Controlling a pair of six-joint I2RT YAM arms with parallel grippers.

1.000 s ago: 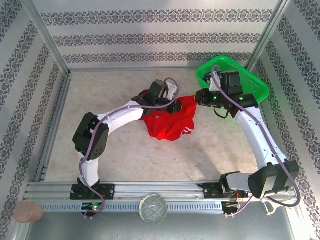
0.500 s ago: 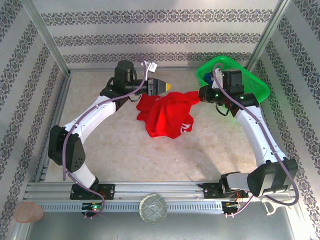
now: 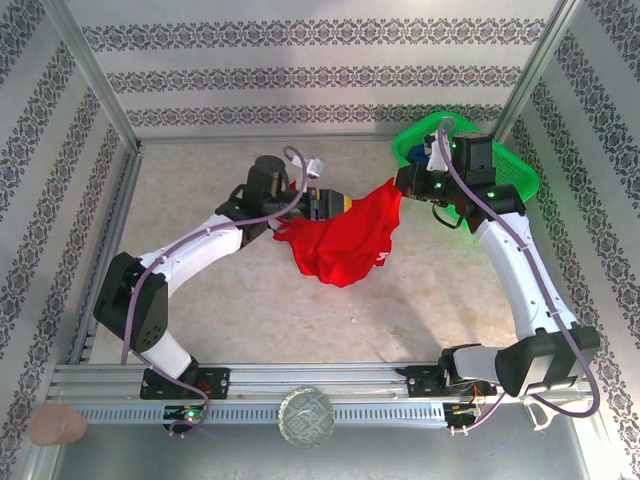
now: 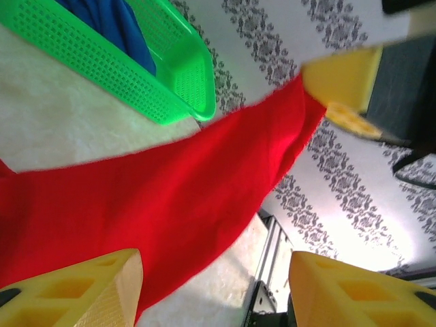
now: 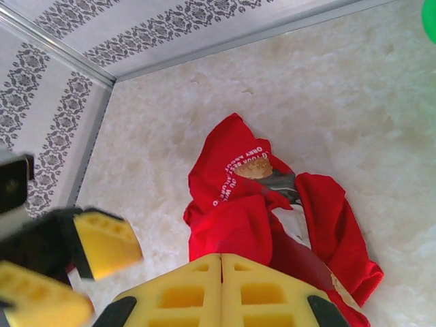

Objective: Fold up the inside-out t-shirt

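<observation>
While right hand (image 3: 400, 188) clamps inside-out t-shirt (image 3: 345, 240) edge | left hand (image 3: 341, 204): spread apart, beside the cloth

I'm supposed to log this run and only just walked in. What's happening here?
On the right arm the jaws are shut on an edge of the red t-shirt, holding it up near the green basket. On the left arm the jaws stand open beside the cloth, gripping nothing. The shirt is bunched, not yet folded.
</observation>
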